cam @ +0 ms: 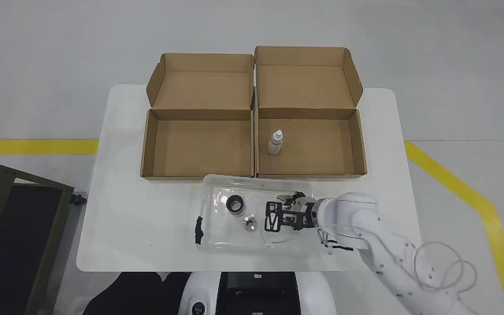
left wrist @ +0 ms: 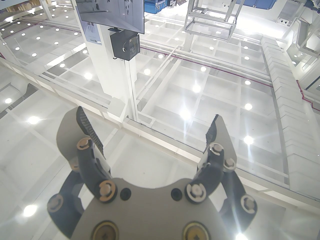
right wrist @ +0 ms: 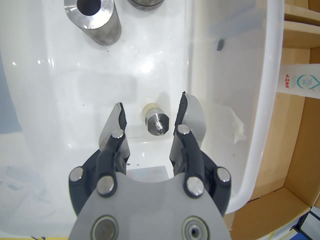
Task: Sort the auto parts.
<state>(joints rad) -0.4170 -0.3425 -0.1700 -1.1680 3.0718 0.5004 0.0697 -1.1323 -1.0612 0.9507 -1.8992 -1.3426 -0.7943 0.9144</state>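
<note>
So my right hand sits spread either side of a small metal fitting in the white tub, probably not touching; left hand spread too.

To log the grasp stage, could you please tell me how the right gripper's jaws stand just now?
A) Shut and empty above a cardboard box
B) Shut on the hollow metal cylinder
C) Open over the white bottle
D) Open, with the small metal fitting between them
D: in the right wrist view the right gripper has its jaws apart, with the small metal fitting lying between them on the floor of the clear bin.
</note>
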